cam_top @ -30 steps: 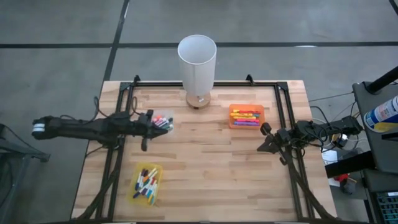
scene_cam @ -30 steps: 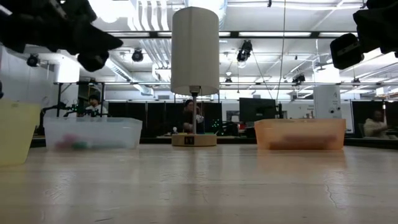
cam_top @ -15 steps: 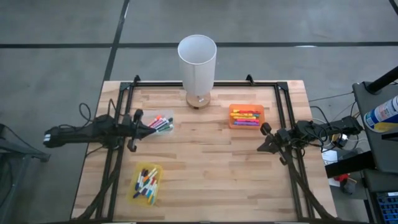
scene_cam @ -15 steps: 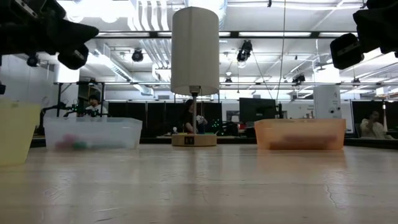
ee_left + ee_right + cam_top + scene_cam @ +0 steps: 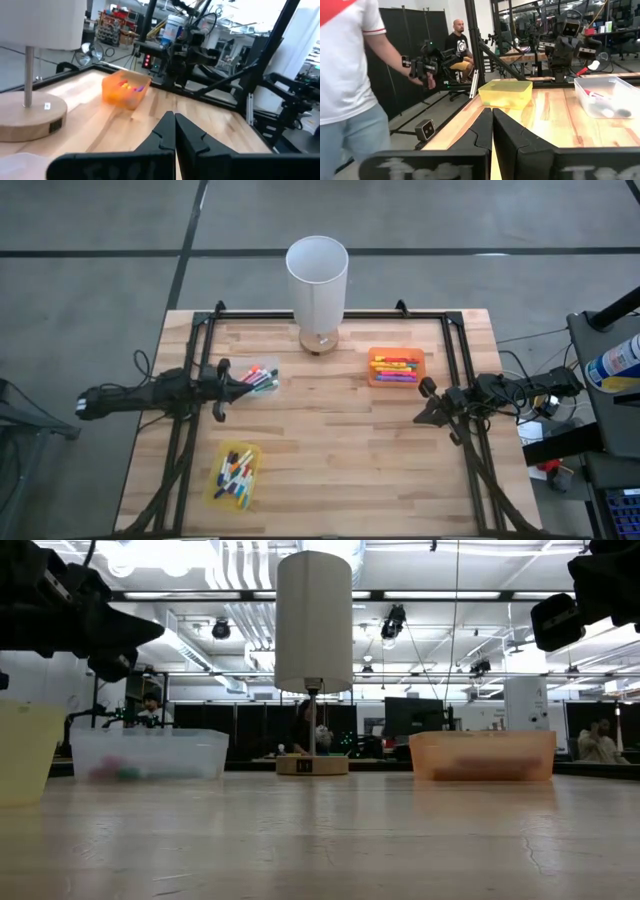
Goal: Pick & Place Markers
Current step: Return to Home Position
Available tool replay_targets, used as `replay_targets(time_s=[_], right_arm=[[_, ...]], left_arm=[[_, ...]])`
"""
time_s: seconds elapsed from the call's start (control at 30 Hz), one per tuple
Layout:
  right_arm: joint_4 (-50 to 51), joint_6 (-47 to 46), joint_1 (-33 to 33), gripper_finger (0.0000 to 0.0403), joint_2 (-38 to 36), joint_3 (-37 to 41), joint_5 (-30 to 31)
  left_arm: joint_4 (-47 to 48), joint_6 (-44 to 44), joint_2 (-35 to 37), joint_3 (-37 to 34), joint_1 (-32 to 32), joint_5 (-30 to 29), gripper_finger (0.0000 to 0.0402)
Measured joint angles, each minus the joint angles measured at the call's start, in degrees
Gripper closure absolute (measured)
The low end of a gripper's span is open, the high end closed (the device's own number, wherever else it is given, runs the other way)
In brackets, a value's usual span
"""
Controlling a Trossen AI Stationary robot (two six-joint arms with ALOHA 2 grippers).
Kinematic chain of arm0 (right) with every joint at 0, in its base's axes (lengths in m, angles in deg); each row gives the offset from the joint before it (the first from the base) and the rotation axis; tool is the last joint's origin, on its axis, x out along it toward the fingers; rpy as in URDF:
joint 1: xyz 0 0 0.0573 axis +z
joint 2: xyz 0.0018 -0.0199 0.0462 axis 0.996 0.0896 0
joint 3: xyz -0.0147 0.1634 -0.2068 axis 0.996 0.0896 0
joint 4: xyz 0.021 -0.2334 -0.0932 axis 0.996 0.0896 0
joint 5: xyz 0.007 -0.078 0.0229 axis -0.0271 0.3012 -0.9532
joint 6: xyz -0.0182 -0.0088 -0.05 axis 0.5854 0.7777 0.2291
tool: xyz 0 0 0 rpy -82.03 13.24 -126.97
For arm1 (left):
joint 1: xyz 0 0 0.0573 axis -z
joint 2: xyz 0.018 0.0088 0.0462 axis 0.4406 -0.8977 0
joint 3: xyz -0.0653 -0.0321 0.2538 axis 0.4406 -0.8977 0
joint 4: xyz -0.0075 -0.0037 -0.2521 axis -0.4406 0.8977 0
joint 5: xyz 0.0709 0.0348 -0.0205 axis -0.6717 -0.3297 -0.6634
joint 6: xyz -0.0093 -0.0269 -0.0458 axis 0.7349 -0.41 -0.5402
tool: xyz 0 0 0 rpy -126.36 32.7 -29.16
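Pink, green, blue markers (image 5: 235,475) — white-barrelled, I think — lie in my seven-o'clock yellow tray (image 5: 211,492); left gripper (image 5: 174,117), right gripper (image 5: 492,112) pinched closed, empty.

Pale wooden plank table (image 5: 330,450), smooth with a soft sheen; tall lamp with matt white shade (image 5: 313,620) on a round, smooth wooden base; beside the lamp, translucent orange plastic tray (image 5: 482,755) and cloudy clear plastic tray (image 5: 150,745); farther off, translucent yellow plastic tray (image 5: 20,755); matt black metal frame (image 5: 455,350) around the table

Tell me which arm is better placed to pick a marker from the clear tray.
Left. The left gripper sits right beside the clear tray; the right gripper waits across the table.
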Motion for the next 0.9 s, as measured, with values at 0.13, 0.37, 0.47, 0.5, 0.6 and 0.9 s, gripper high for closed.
replay_targets(time_s=[0.13,0.37,0.47,0.5,0.6,0.9], right_arm=[[0.0,0.0,0.0,0.0394,0.0,0.0,0.0],[0.0,0.0,0.0,0.0394,0.0,0.0,0.0],[0.0,0.0,0.0,0.0394,0.0,0.0,0.0],[0.0,0.0,0.0,0.0394,0.0,0.0,0.0],[0.0,0.0,0.0,0.0394,0.0,0.0,0.0],[0.0,0.0,0.0,0.0394,0.0,0.0,0.0]], left_arm=[[0.2,-0.2,-0.1,0.0,0.0,0.0,0.0402],[0.4,-0.2,-0.2,0.0,0.0,0.1,0.0402],[0.5,-0.2,-0.2,0.0,0.0,0.1,0.0401],[0.5,-0.2,-0.2,0.0,0.0,0.1,0.0401],[0.6,-0.2,-0.2,0.0,0.0,0.1,0.0402],[0.7,-0.2,-0.2,0.0,0.0,0.1,0.0401]])
